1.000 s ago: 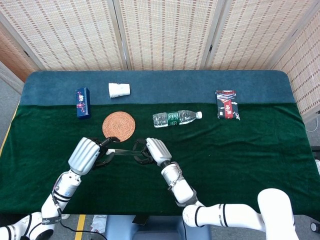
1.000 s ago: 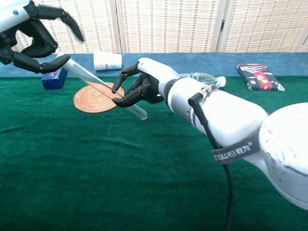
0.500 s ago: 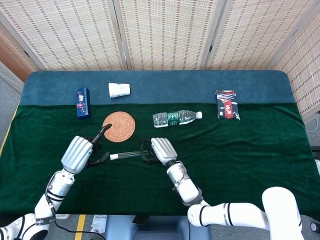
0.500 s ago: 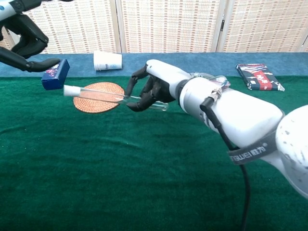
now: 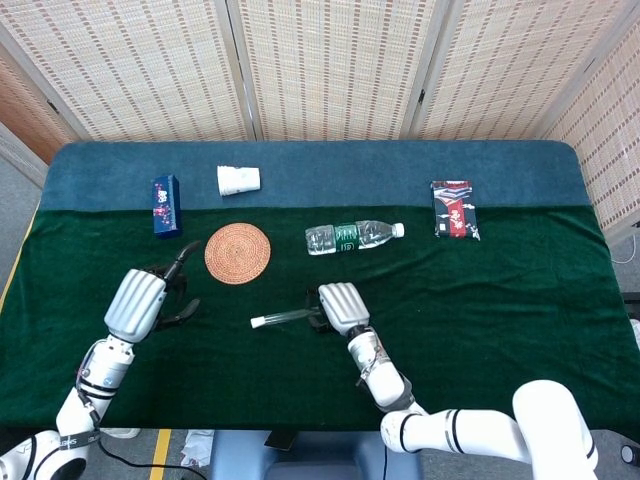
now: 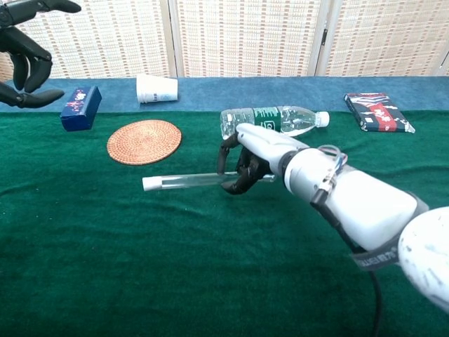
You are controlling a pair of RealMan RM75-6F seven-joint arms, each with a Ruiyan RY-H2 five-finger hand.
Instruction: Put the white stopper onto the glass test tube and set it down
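Head view: right hand (image 5: 342, 305) wrapped around tube (image 5: 290, 317) in front of the coaster (image 5: 238, 253), stopper (image 5: 257, 322) capping the tube's left end. Left hand (image 5: 140, 300) left of the coaster, fingers spread, holding nothing.

Chest view: right hand (image 6: 249, 163) curled around tube (image 6: 203, 180), lying level right of and nearer than the coaster (image 6: 144, 142); whether touching the cloth, cannot tell. Stopper (image 6: 149, 184) on its left tip. Left hand (image 6: 24, 53) raised far left of the coaster, fingers apart.
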